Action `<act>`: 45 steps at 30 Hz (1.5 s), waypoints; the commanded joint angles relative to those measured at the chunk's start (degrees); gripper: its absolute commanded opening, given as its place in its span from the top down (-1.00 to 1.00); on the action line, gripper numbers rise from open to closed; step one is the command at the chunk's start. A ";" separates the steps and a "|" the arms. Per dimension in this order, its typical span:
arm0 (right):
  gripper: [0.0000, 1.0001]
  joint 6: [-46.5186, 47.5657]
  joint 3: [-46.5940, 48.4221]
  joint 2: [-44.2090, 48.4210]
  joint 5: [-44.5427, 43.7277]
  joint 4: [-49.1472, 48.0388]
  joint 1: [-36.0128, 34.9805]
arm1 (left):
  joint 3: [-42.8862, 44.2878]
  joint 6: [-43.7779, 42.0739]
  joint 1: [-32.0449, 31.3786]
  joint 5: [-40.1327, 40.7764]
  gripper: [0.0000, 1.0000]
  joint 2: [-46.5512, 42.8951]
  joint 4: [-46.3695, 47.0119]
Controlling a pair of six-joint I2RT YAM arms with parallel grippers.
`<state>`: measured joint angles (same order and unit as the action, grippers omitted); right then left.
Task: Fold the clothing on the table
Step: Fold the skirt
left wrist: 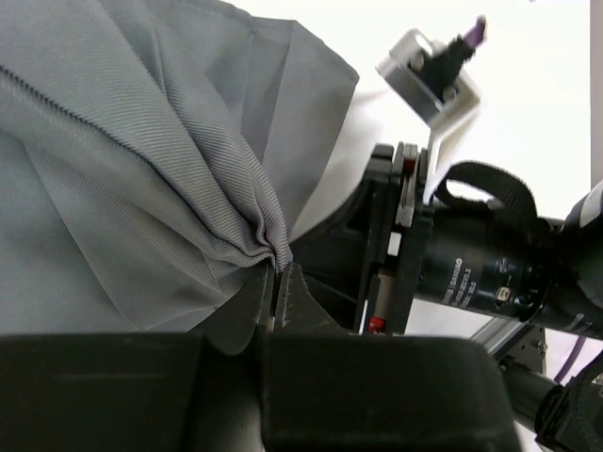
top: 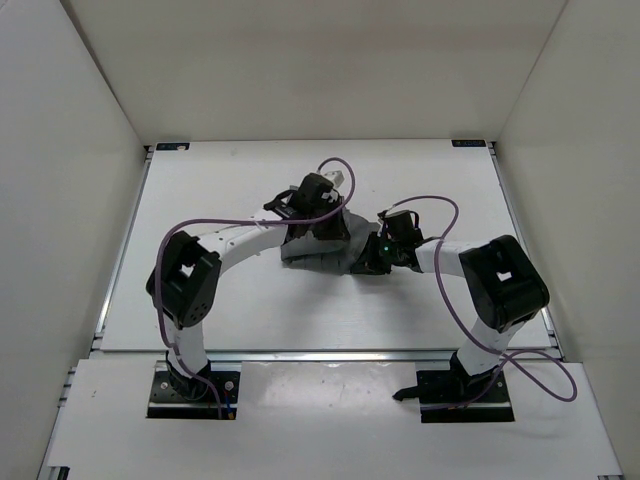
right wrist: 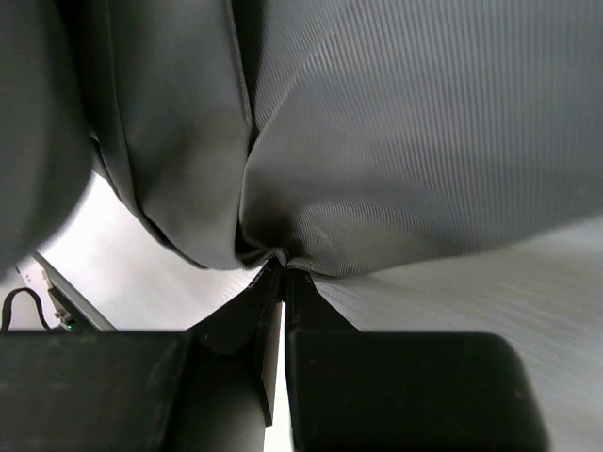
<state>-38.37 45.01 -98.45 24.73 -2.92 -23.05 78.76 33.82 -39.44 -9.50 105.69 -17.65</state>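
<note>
Clothing [top: 322, 248]: grey pleated fabric, bunched in a small heap near the middle of the table [top: 230, 320], a little toward its far edge.
Left gripper [left wrist: 278, 281]: jaws pressed nearly together, pinching a gathered ridge of clothing. The fabric fans up and away from the fingertips. It sits over the table's middle, at the heap's left side.
Right gripper [right wrist: 283, 275]: jaws tight together, nipping a puckered fold of clothing, with the cloth draping above the tips. It is just right of the table's middle, at the heap's right side.
Arms: both reach in from the table's near edge and meet at the heap. The right arm's wrist [left wrist: 471, 273] shows close by in the left wrist view.
</note>
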 commanded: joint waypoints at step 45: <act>1.00 2.77 -1.42 -1.21 -0.82 1.16 2.31 | -10.38 3.26 -4.06 -1.68 1.00 -4.34 12.71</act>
<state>-37.52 45.10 -99.66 28.29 -3.57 -20.21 68.97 33.04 -44.18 -14.87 107.46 -13.41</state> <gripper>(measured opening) 0.008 0.038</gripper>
